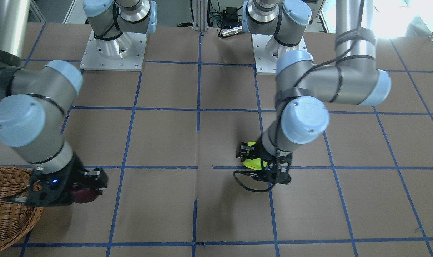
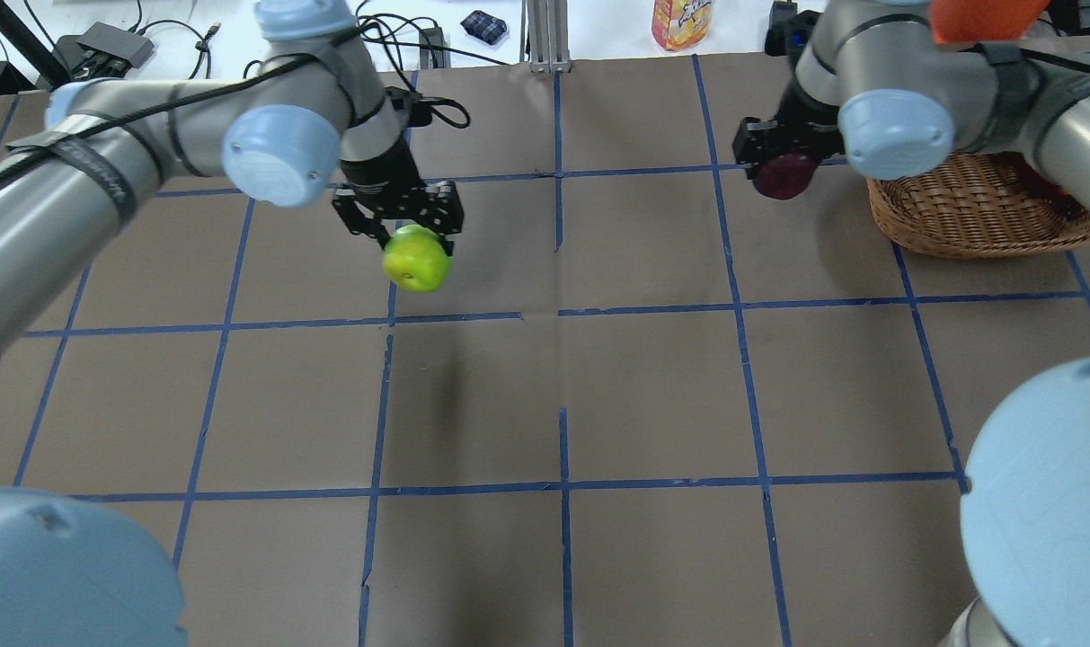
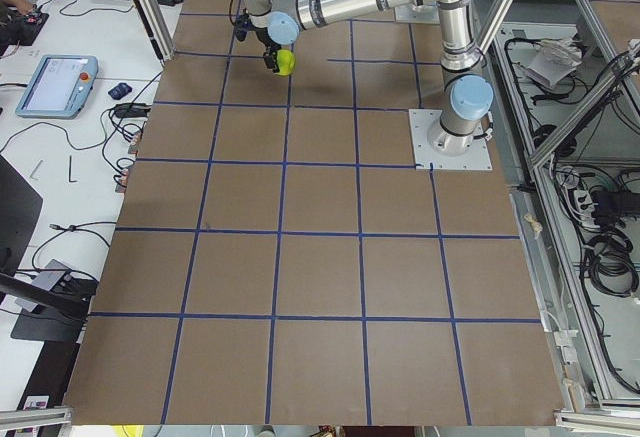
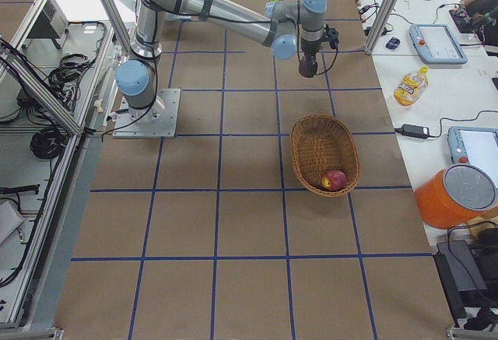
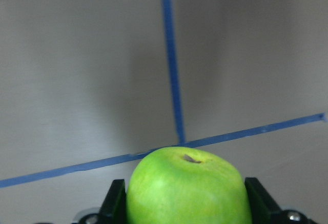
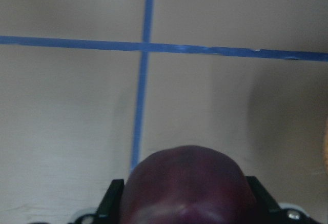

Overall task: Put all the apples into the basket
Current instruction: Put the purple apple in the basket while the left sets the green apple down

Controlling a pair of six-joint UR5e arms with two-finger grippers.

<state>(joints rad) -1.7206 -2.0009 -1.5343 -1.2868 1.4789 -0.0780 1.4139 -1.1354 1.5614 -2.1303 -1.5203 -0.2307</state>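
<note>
My left gripper (image 2: 412,241) is shut on the bright green apple (image 2: 415,257) and holds it above the table; the apple fills the bottom of the left wrist view (image 5: 188,188). My right gripper (image 2: 783,160) is shut on the dark purple-maroon apple (image 2: 783,174), held above the table just left of the brown wicker basket (image 2: 976,216); it also shows in the right wrist view (image 6: 187,188). The red apple (image 4: 334,180) with a yellowish patch lies inside the basket (image 4: 319,144). In the front-facing view the green apple (image 1: 253,162), the maroon apple (image 1: 83,194) and the basket (image 1: 5,210) show too.
The brown table is marked with a blue tape grid (image 2: 562,310). A yellow drink bottle (image 2: 679,22) and cables lie beyond the far edge. An orange container (image 4: 459,196) and tablets stand on the side bench.
</note>
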